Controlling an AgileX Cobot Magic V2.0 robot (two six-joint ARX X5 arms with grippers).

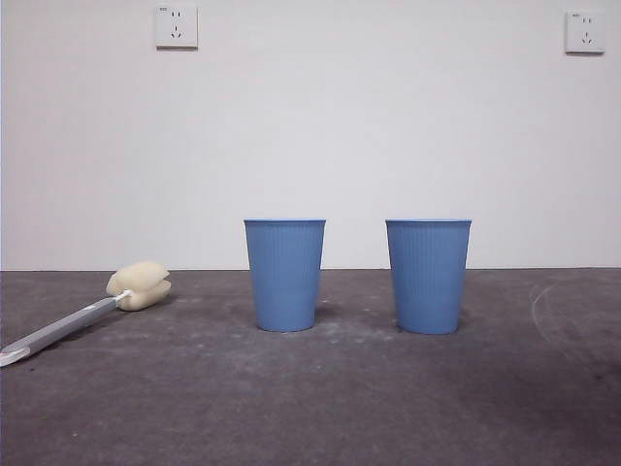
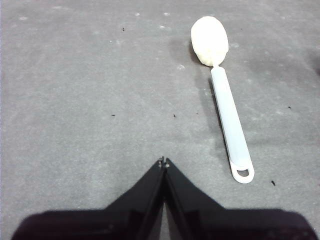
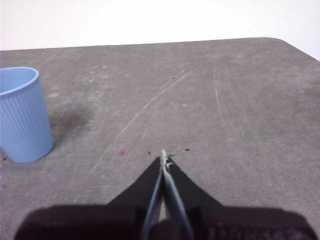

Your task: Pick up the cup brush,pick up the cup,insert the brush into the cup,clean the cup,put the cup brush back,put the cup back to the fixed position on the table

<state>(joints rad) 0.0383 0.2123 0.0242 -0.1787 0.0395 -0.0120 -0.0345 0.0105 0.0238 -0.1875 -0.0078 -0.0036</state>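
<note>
The cup brush (image 1: 97, 309) lies flat on the table (image 1: 320, 408) at the left, its cream sponge head toward the wall and its grey handle toward the front edge. Two blue ribbed cups stand upright mid-table: one cup (image 1: 284, 274) left of centre, the other cup (image 1: 428, 276) to its right. My left gripper (image 2: 163, 162) hovers shut above bare table, a little to the side of the cup brush (image 2: 227, 107), apart from it. My right gripper (image 3: 163, 156) is shut and empty, with a cup (image 3: 21, 115) off to its side. Neither gripper shows in the front view.
A white wall with two sockets (image 1: 176, 26) runs behind the table. A pale curved scratch (image 3: 150, 105) crosses the tabletop near the right arm, and the table's rounded far corner (image 3: 285, 42) lies beyond it.
</note>
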